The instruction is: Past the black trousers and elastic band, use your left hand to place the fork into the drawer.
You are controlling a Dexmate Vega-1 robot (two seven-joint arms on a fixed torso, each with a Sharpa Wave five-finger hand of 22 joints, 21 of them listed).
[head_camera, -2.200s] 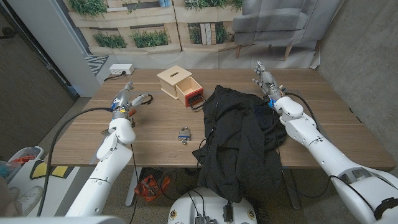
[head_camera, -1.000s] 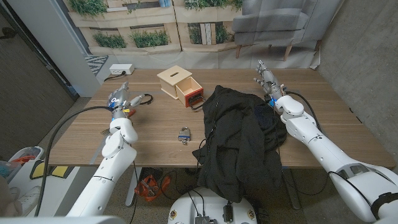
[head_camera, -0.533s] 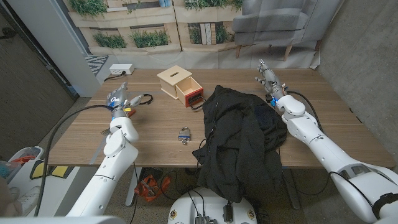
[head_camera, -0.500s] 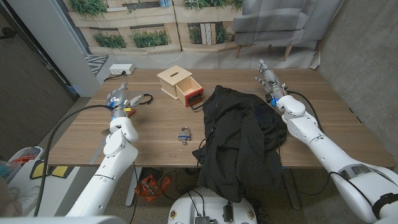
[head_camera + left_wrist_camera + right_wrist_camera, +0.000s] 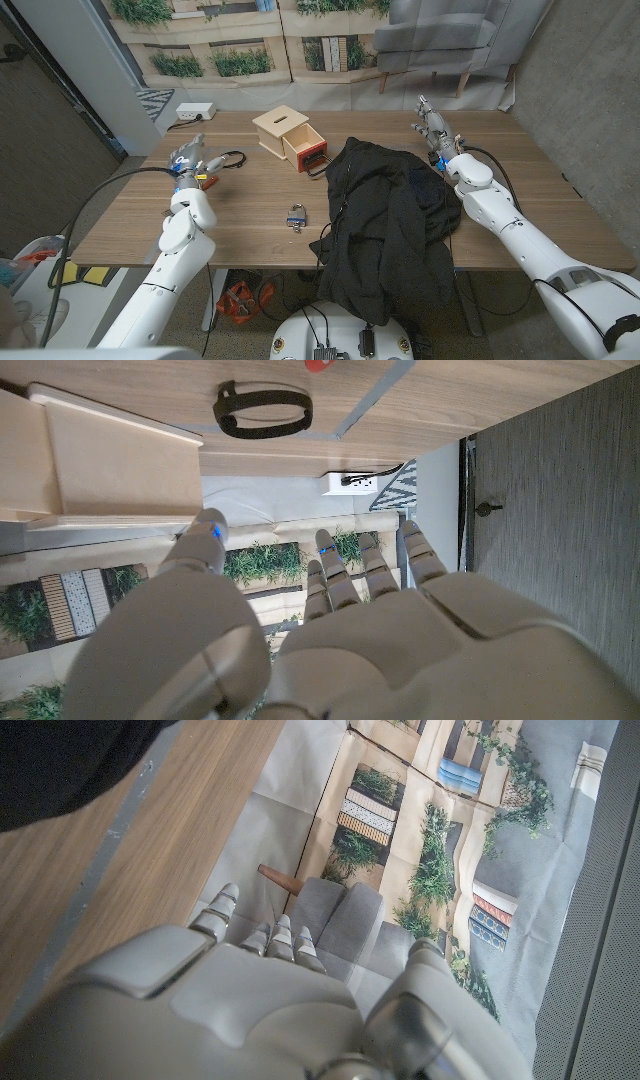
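We see the left hand (image 5: 190,158) near the left side of the wooden table (image 5: 250,205). In the left wrist view the left hand (image 5: 330,640) holds nothing. Its fingers (image 5: 375,565) reach out straight and sit close side by side, and the thumb stands off to one side. Just past the fingertips lies the elastic band (image 5: 232,157), a black loop flat on the wood, and the hand is not touching it. We see the band (image 5: 263,410) in the left wrist view too. A small red thing (image 5: 205,180) lies on the table right by the left hand. We cannot pick out the fork in any picture, so we cannot tell where it is. The wooden box (image 5: 278,128) stands toward the back of the table, near the middle. Its drawer (image 5: 305,150) is pulled out and is red on the front. The black trousers (image 5: 390,220) lie in a big heap to the right of the box and hang over the front edge of the table. A small padlock (image 5: 296,217) sits on the wood between the left arm and the trousers. The right hand (image 5: 430,125) is at the back right of the table, just past the trousers. Its fingers (image 5: 222,910) are stretched out with the thumb apart, and it holds nothing. A white power strip (image 5: 193,112) lies at the back left corner.
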